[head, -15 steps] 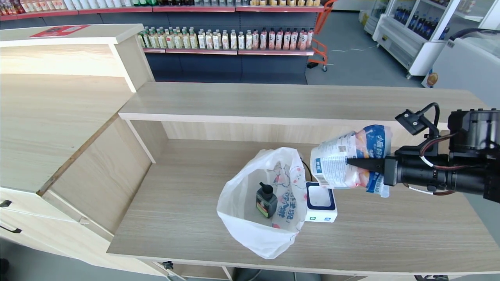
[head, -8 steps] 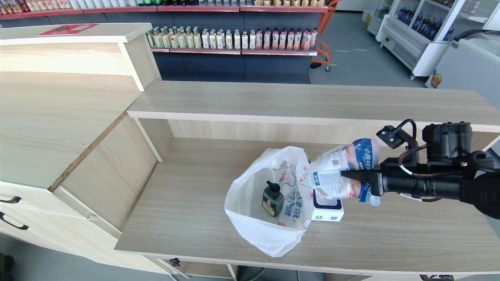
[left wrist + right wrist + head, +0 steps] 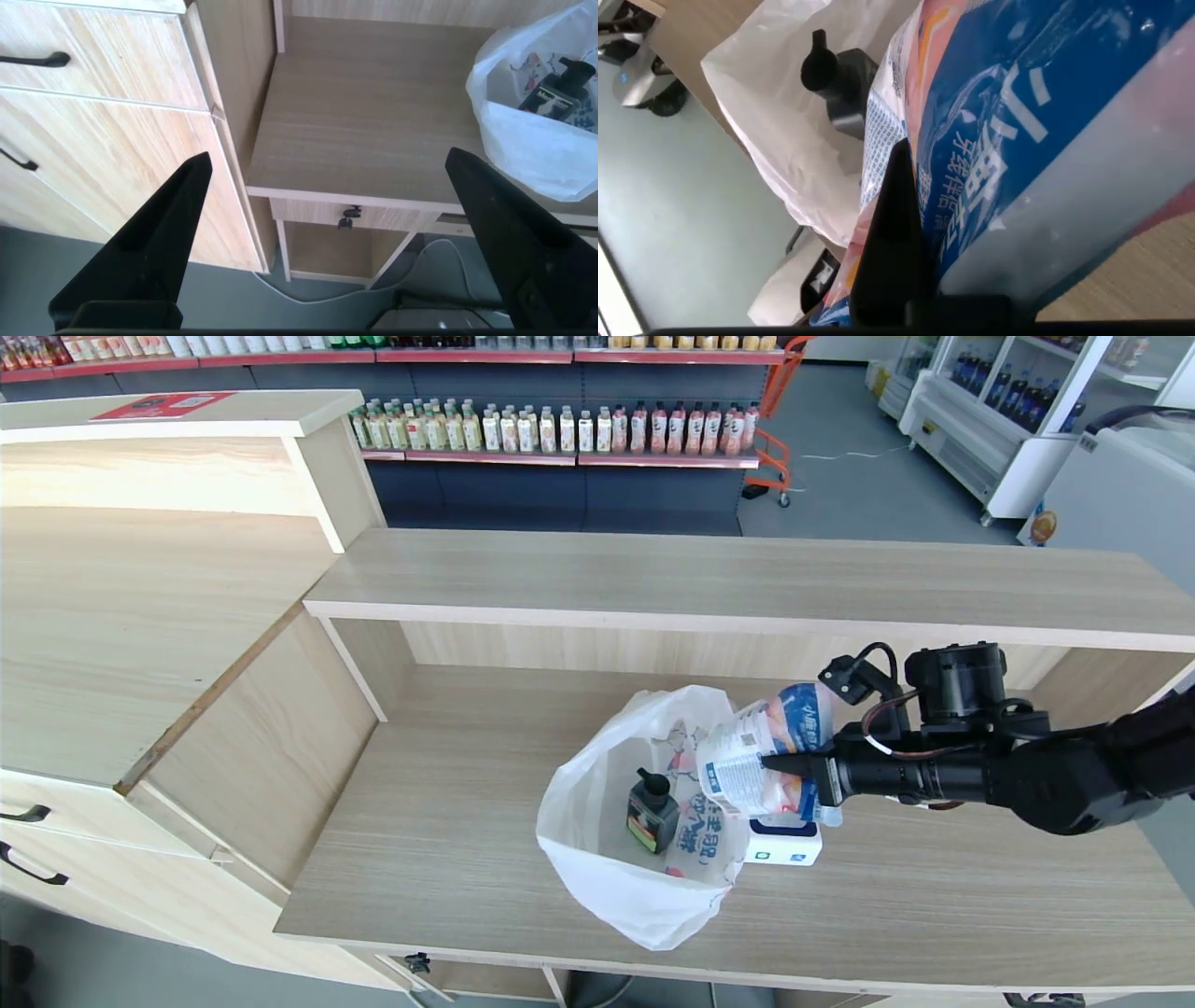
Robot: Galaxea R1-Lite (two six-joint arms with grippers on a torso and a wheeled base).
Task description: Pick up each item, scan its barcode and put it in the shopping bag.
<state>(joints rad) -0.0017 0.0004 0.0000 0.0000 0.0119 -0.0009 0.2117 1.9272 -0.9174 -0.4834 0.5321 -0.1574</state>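
Snack packet point(image 3: 758, 753), blue-white-pink, held in air, tilted, clamped in right gripper point(image 3: 777, 765). Packet's printed end overlaps right rim of shopping bag point(image 3: 597, 887); rest hangs above scanner point(image 3: 784, 847). Shopping bag white, mouth gaping, stands on wooden surface point(image 3: 934, 905). Dark pump bottle point(image 3: 651, 814) upright inside bag. Scanner on surface, touching bag's right side. Left gripper point(image 3: 327, 157) spread wide, holding nothing, off surface's front edge, well left of bag.
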